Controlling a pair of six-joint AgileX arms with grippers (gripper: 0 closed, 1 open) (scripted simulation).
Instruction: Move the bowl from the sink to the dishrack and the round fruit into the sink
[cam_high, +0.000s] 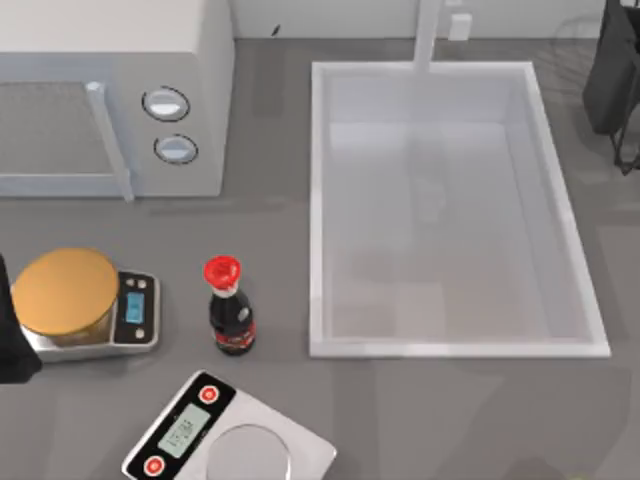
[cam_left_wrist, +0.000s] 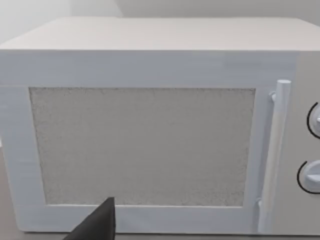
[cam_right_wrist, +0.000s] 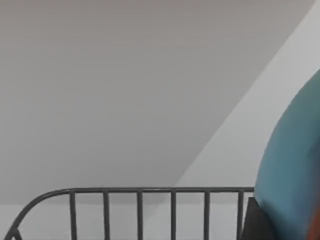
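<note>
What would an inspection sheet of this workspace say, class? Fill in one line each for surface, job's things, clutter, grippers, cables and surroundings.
Surface: grey table.
Job's things: white sink at the right, nothing inside; blue bowl close to the right wrist camera, beside the dishrack bars.
Clutter: bottle, two scales, one under an orange disc.
Grippers: left arm at the table's left edge; right arm at the far right corner.
Cables: nothing seen.
Surroundings: microwave, white wall.
</note>
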